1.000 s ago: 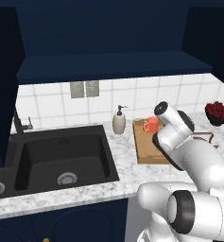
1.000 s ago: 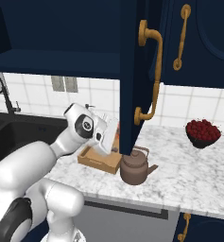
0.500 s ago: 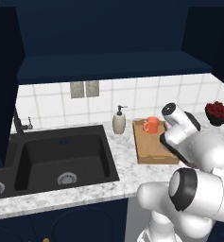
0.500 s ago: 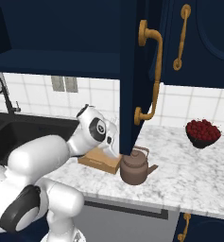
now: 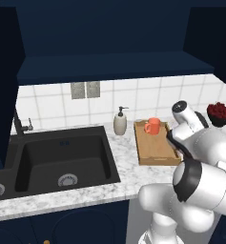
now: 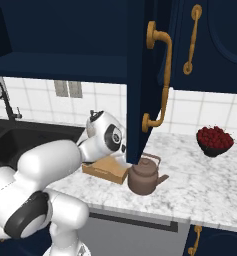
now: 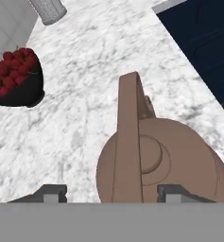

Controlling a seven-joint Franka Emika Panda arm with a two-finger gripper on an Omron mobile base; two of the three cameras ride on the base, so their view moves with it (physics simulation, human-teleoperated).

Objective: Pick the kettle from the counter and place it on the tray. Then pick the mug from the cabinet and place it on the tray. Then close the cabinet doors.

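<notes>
Fingers (image 7: 106,193) spread wide, one tip each side of the kettle's (image 7: 160,160) arched handle, gripping nothing; I see the kettle on the surface (image 7: 99,66) beside the tray (image 6: 106,170); mug (image 5: 152,126) sits on that tray; fruit bowl (image 7: 14,78) beyond the kettle.

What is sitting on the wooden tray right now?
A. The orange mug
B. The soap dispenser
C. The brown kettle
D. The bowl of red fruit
A: the orange mug stands on the tray, while the kettle sits on the marble counter beside the tray.
</notes>
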